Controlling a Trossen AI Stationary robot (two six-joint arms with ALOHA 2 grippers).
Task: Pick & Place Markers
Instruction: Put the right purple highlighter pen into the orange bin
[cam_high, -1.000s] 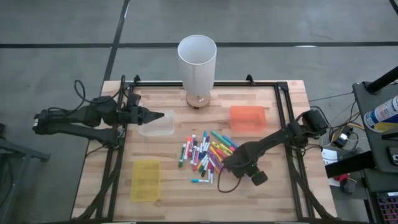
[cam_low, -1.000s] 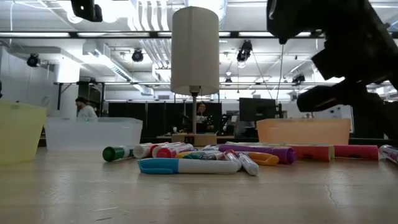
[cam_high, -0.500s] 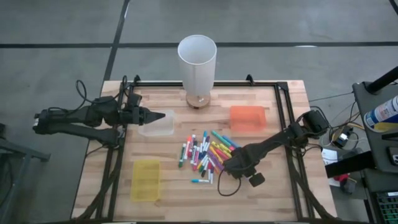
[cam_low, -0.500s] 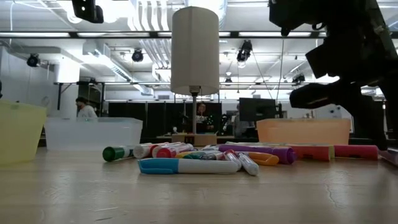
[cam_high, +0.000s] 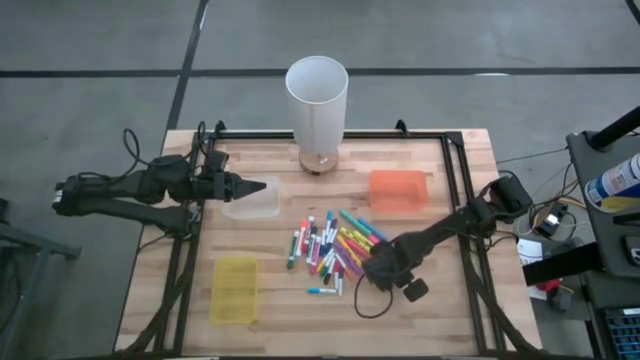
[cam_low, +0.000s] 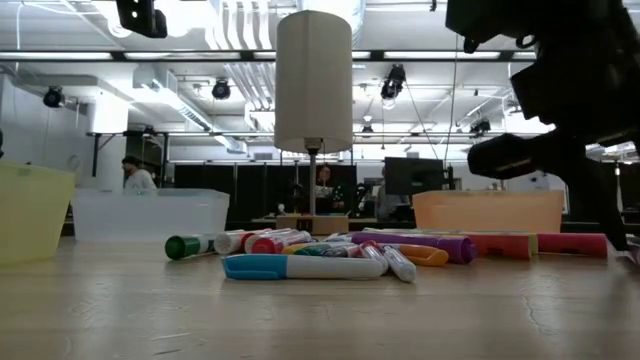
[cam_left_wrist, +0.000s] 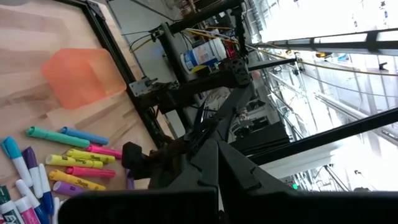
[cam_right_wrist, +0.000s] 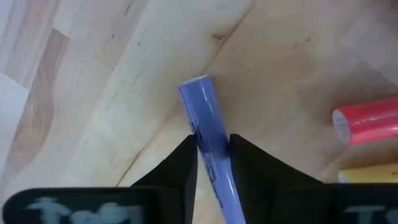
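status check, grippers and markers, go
Right gripper clamped on a blue marker at the marker pile's right edge. Left gripper shut, waiting over the clear tray. Nothing blocking.

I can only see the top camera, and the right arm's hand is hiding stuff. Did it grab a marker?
Observer: Yes. The right wrist view shows the right gripper with its fingers tight on both sides of a blue-violet plastic marker.
Operator: Is anything lying next to it?
Observer: The round end of a red plastic marker lies nearby on the pale wooden table, not touching it.
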